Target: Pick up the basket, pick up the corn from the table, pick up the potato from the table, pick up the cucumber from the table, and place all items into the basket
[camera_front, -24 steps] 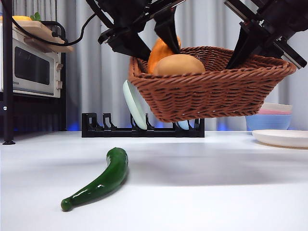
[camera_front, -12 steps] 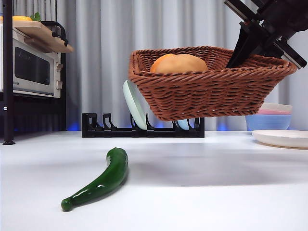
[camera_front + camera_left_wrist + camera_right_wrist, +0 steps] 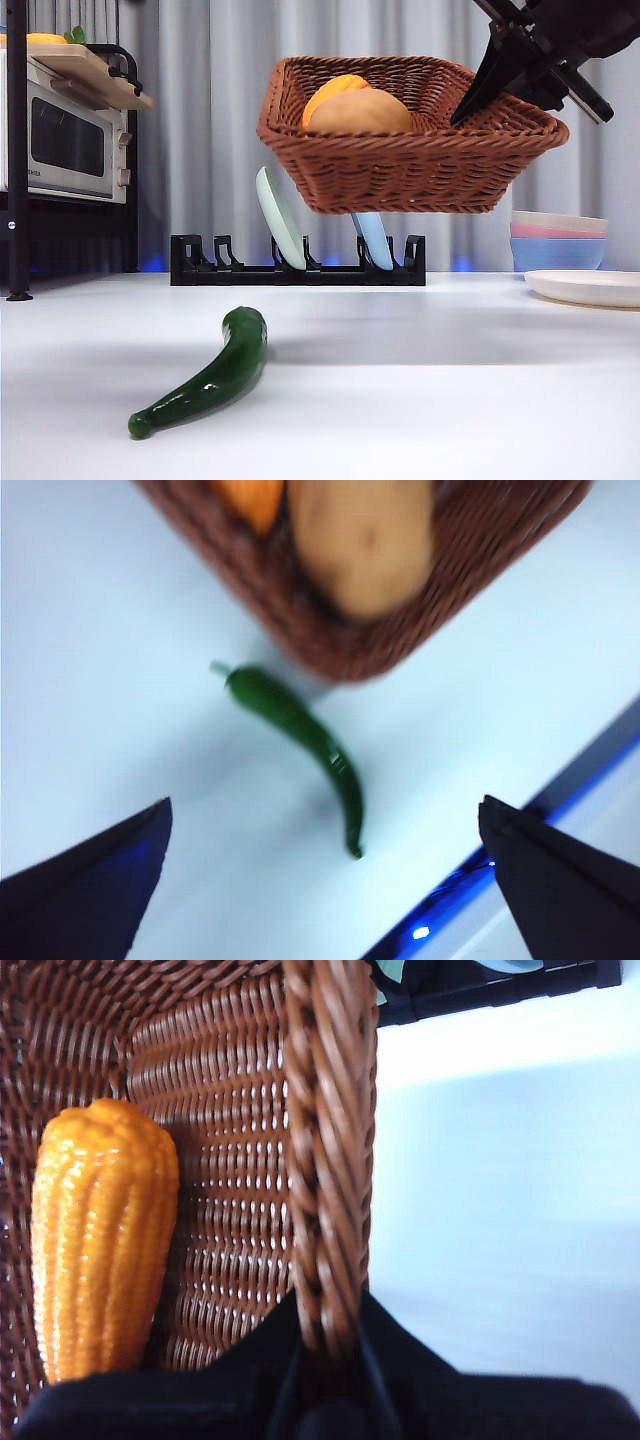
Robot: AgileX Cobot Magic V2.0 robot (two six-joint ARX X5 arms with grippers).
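1. The long, shiny, dark green curved cucumber (image 3: 205, 374) lies nearest on the flat white counter (image 3: 420, 400), with its thin tip toward the front
2. The left gripper (image 3: 320, 880) hangs high above the cucumber (image 3: 300, 740); its two black jaws are wide apart and hold nothing
3. Farther back, the wide brown woven wicker basket (image 3: 410, 150) is up in the air over the counter, tilted a little
4. Inside the basket sit the smooth tan oval potato (image 3: 360, 112) and the fat orange-yellow bumpy corn cob (image 3: 335, 90), touching each other, with the corn behind the potato
5. The right gripper (image 3: 325, 1360) is clamped on the basket's braided rim (image 3: 330, 1140), one jaw on each side of it
6. Behind the basket a black dish rack (image 3: 297, 270) holds pale plates upright
7. At the far right stand stacked pink and blue bowls (image 3: 558, 245) and a white plate (image 3: 585, 287)
8. At the far left is a white microwave oven (image 3: 65, 140) on a dark shelf
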